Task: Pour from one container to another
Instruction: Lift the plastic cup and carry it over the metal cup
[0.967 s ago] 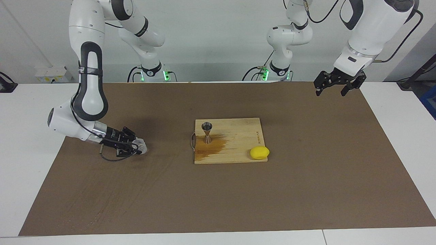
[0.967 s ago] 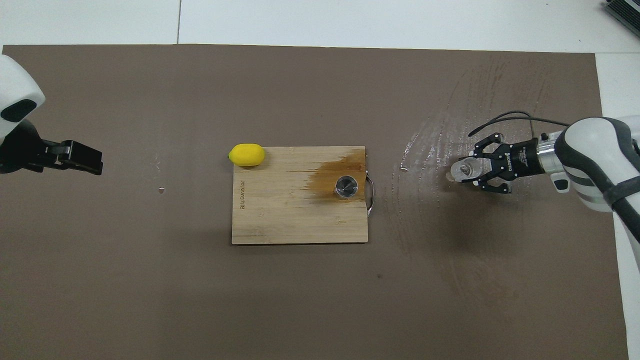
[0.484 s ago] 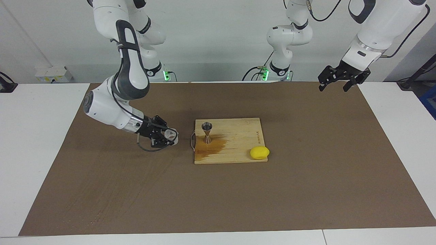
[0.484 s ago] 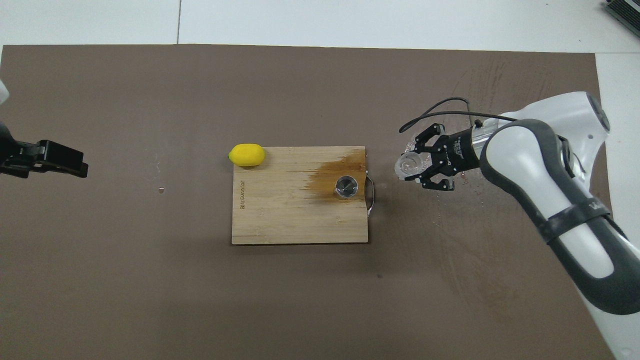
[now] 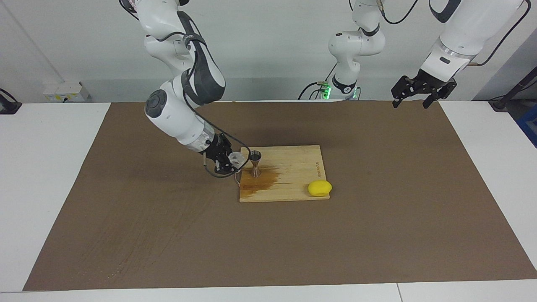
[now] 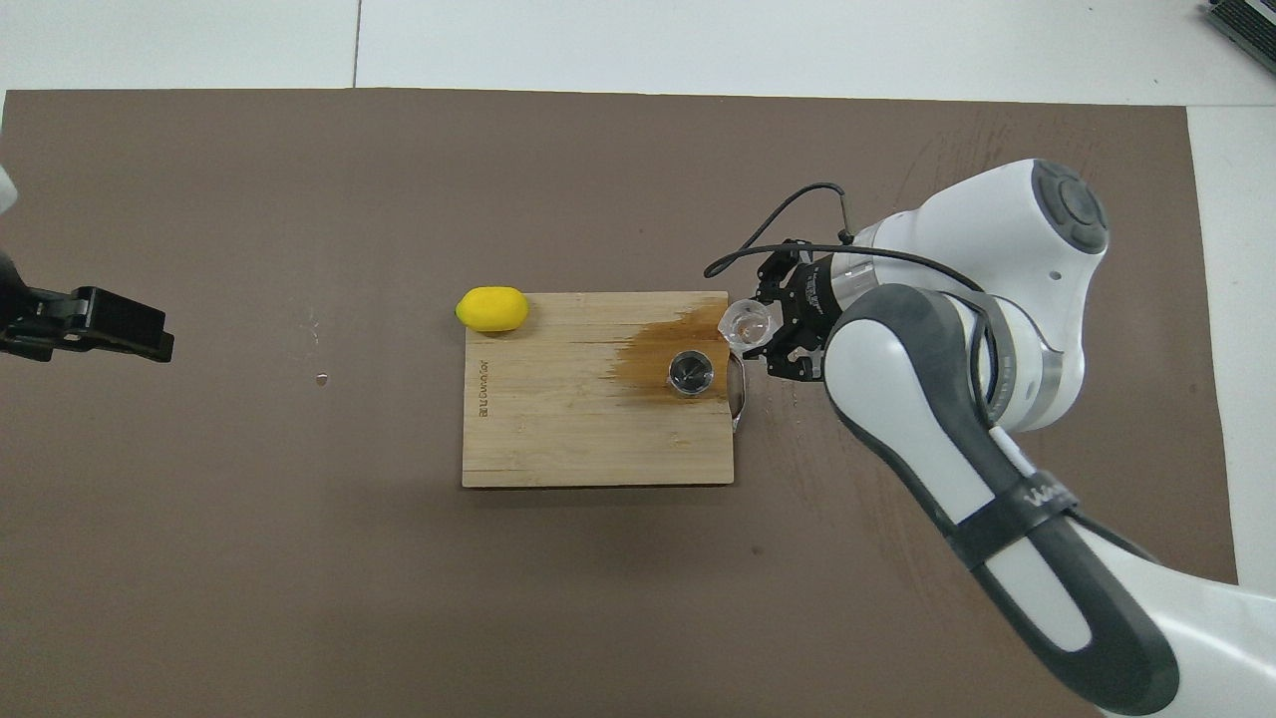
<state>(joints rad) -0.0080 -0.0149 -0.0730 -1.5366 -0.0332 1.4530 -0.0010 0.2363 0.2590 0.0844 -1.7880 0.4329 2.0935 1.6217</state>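
Note:
My right gripper (image 5: 232, 162) is shut on the small clear plastic cup (image 5: 235, 158) and holds it in the air over the handle end of the wooden board (image 5: 293, 167), close beside the steel jigger (image 5: 255, 162) at about its rim height. The jigger stands upright on the board in a dark wet stain. In the overhead view the cup (image 6: 748, 321) sits just off the jigger (image 6: 690, 371), apart from it, with the right gripper (image 6: 763, 331) around it. My left gripper (image 5: 420, 91) waits open and empty, high over the table's edge at the left arm's end.
A yellow lemon (image 5: 319, 188) lies at the board's corner toward the left arm's end, farther from the robots than the jigger. The board (image 6: 558, 429) has a metal handle (image 6: 738, 384) under the cup. A brown mat (image 5: 168, 235) covers the table.
My right arm has carried the cup from the mat at its own end of the table up to the board's edge beside the jigger. The left gripper has drawn back slightly.

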